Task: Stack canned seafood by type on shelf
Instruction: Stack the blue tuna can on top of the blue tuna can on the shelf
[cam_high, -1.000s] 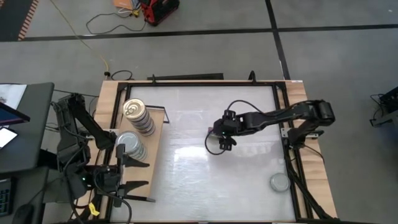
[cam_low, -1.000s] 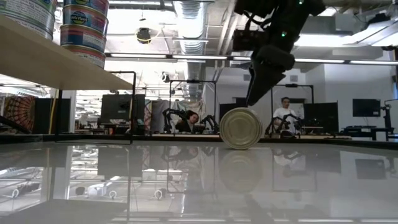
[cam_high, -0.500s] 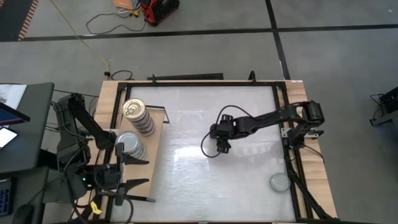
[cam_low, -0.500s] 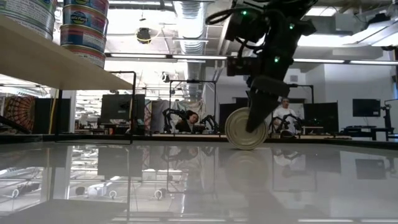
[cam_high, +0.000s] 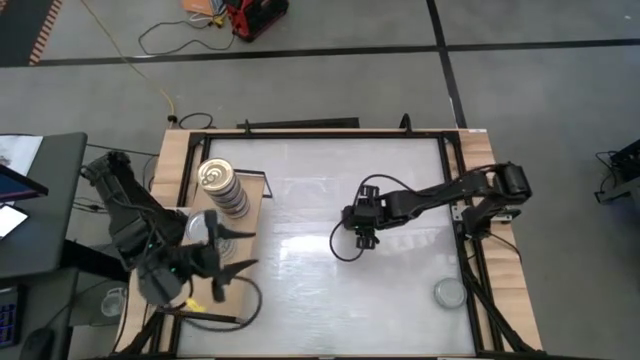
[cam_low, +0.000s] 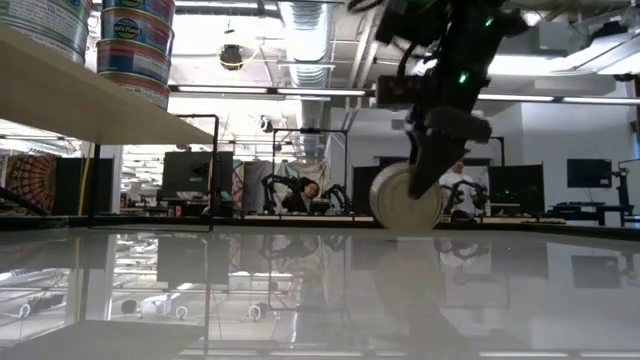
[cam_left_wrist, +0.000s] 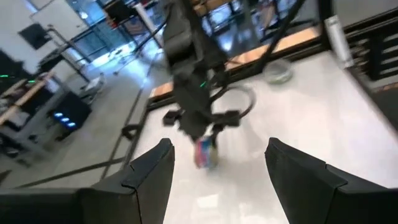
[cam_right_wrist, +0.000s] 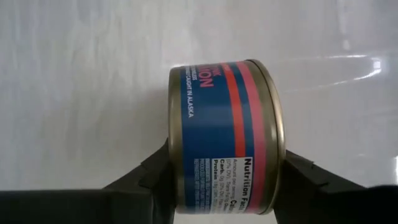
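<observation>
Tin (cam_right_wrist: 227, 137) of salmon, standing on its edge mid-desk, sits clamped in my right hand (cam_high: 364, 226). My left hand (cam_left_wrist: 217, 171) is held up with fingers apart over the shelf (cam_high: 252, 222). This looks like the pickup step; next I should lift it, turn it flat and carry it to its matching stack (cam_high: 222, 187).

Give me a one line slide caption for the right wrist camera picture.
Right gripper closed on a blue-and-pink-labelled tin standing on its edge, fingers pressing its flat ends, above the white tabletop.
</observation>
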